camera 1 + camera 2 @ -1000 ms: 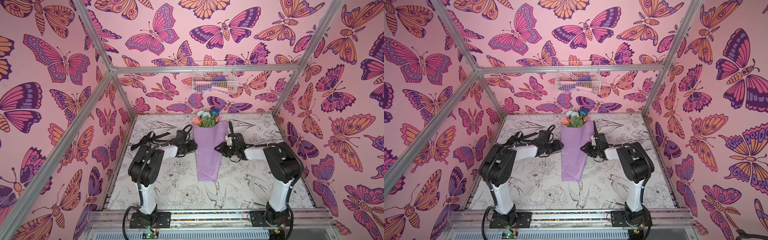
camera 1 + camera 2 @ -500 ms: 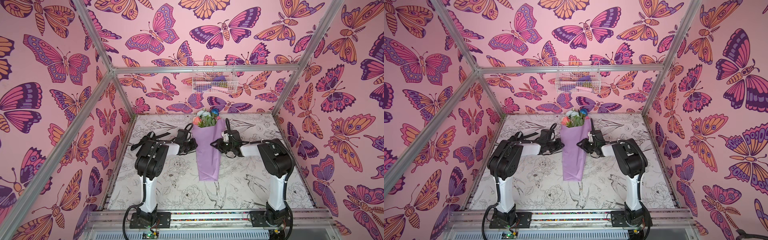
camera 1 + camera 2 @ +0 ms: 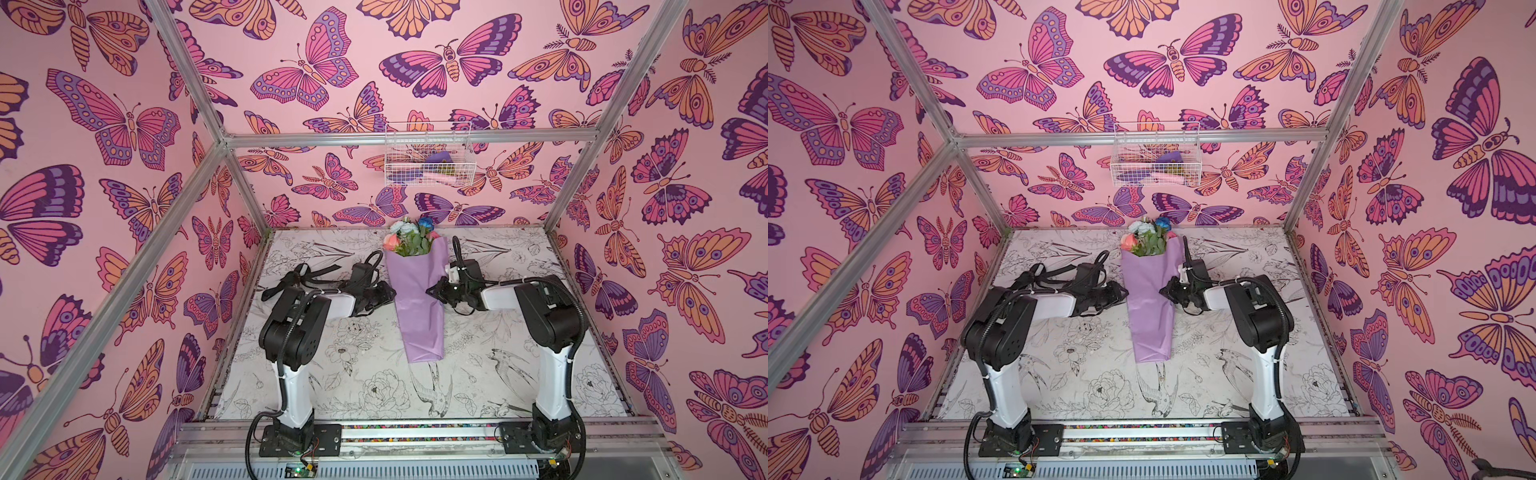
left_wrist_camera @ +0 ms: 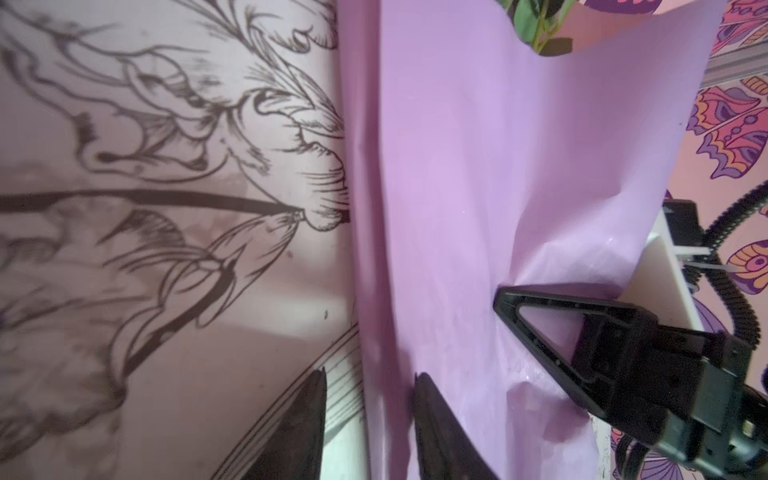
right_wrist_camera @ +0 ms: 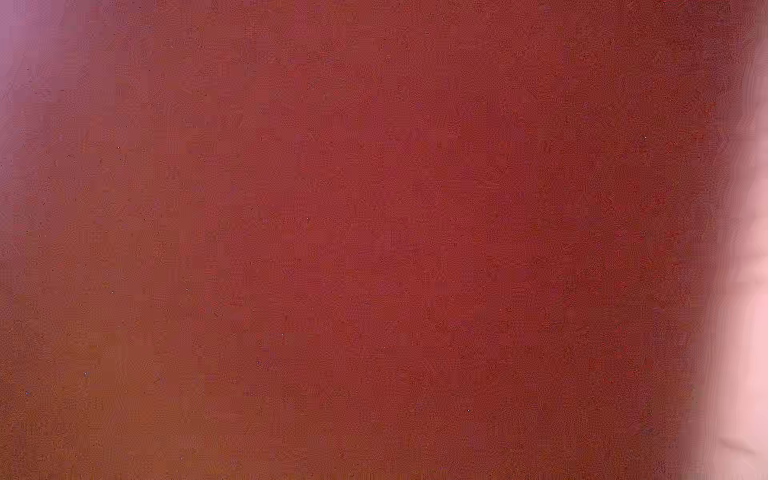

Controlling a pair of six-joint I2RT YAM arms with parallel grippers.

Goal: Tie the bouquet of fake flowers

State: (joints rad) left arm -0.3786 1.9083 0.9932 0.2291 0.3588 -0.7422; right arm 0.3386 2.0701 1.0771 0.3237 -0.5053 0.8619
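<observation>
The bouquet of fake flowers point(image 3: 417, 299) lies lengthways in the middle of the bench point(image 3: 357, 374), blooms at the far end. The left fingers point(image 4: 311, 415) stand half open around its left paper edge, gripping nothing; the right fingers point(image 4: 540, 345) look pinched shut on its right edge

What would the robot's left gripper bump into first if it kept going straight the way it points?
The lilac paper cone of the bouquet of fake flowers. The left gripper points at the cone's side edge, and in the left wrist view that edge seems to sit between its open fingertips already.
</observation>
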